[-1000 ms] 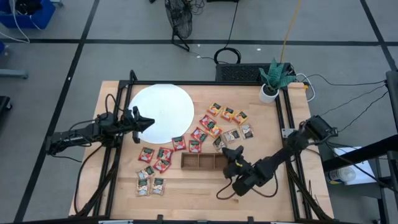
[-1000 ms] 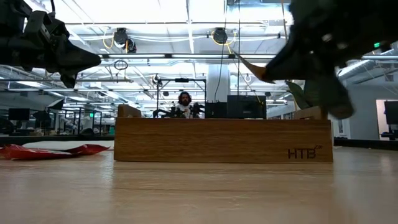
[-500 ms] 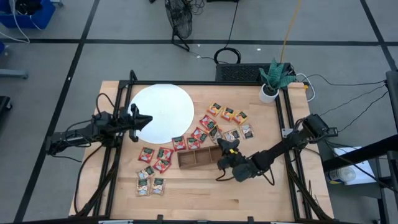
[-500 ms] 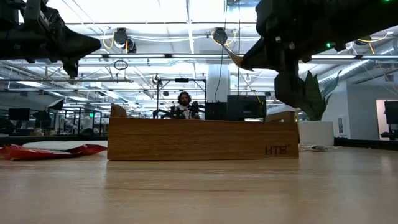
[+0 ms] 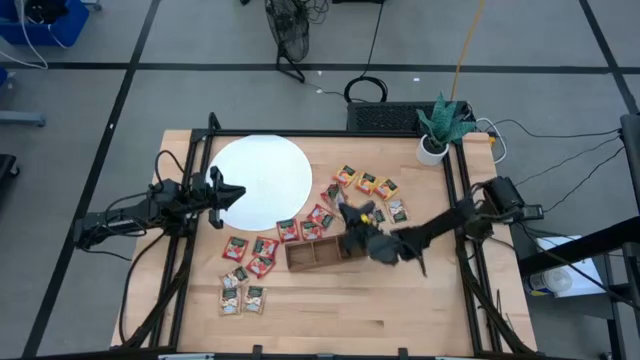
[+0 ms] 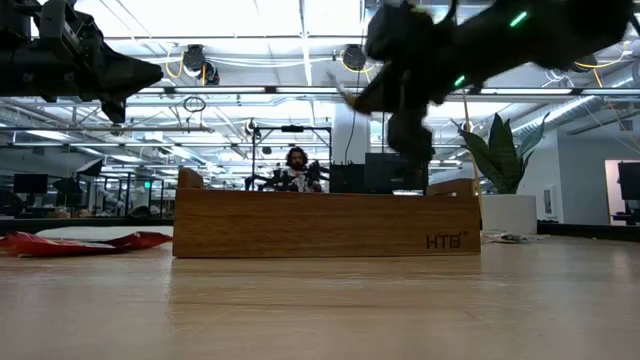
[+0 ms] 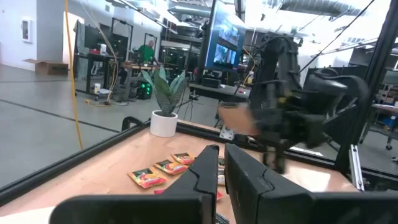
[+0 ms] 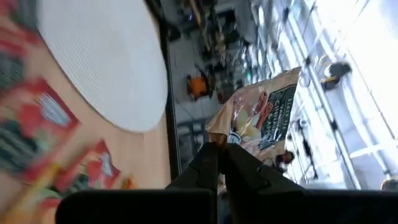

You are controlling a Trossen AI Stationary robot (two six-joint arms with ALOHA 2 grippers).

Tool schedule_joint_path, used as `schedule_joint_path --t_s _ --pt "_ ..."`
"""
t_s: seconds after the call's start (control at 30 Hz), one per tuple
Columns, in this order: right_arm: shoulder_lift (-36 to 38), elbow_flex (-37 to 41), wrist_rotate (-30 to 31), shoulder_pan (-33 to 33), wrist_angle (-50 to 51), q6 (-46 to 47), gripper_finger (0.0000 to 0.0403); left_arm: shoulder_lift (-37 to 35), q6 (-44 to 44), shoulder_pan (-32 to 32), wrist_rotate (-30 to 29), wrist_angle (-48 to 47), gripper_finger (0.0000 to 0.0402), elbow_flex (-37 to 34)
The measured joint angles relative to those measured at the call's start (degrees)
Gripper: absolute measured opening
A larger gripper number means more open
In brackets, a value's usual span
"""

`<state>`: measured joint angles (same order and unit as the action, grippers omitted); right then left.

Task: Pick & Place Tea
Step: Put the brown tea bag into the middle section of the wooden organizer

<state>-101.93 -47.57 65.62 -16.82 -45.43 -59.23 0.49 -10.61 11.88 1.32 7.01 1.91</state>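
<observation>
Tea sachets lie flat on the table: red ones point(image 5: 262, 247) left of the wooden tray point(image 5: 318, 253), and red and orange-yellow ones point(image 5: 366, 183) beyond it. My right gripper point(image 5: 350, 215) hovers above the tray's right end, shut on a pale sachet point(image 8: 261, 118) that also shows as a tan patch point(image 7: 239, 118) in the left wrist view. My left gripper point(image 5: 232, 193) hangs shut and bare over the left edge of the white disc point(image 5: 262, 180). My right gripper pinches the pale sachet by one edge point(image 8: 233, 138) between its two fingers point(image 8: 208, 163). The rest of the sachet sticks out beyond the fingertips. It is lifted clear of the table and the tray.
A potted plant point(image 5: 437, 130) stands at the far right corner. Black rails run along the table's left and right sides. The near strip of the table in front of the tray is bare wood point(image 5: 340, 310). A person point(image 6: 296, 165) sits in the room beyond the table.
My right gripper has swung with its sachet from the tray's far right corner toward the far edge and the left, rolling as it went. It now hangs over the tray's right end. Early on, the tray slid a little left and turned.
</observation>
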Motion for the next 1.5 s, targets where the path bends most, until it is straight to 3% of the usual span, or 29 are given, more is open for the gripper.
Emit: schedule_joint_path --t_s 0.13,0.3,0.5,0.9,1.13,1.33,1.5 --pt "-0.8 0.0 -7.0 6.2 8.6 10.4 0.0003 0.0 0.0 0.0 0.0 -0.5 0.0033 0.0" --pt "-2.8 0.0 -6.3 9.3 6.3 11.5 0.0003 0.0 0.0 0.0 0.0 -2.3 0.0033 0.0" --pt "-3.1 0.0 -10.2 11.3 8.5 16.2 0.0002 0.0 0.0 0.0 0.0 -2.7 0.0033 0.0" --pt "-3.1 2.4 -11.8 11.4 13.3 24.3 0.0001 0.0 -0.2 0.0 0.0 -2.8 0.0033 0.0" --pt "-3.1 3.0 -11.7 7.0 11.7 25.6 0.0 0.0 -0.2 0.0 0.0 -2.7 0.0033 0.0" --pt "-2.9 3.0 -7.2 3.0 10.7 25.0 0.0 0.0 -0.2 0.0 0.0 -2.7 0.0033 0.0" --pt "-2.9 3.0 1.2 0.8 6.0 14.8 0.0001 0.0 -5.6 0.0 -0.2 -2.6 0.0033 0.0"
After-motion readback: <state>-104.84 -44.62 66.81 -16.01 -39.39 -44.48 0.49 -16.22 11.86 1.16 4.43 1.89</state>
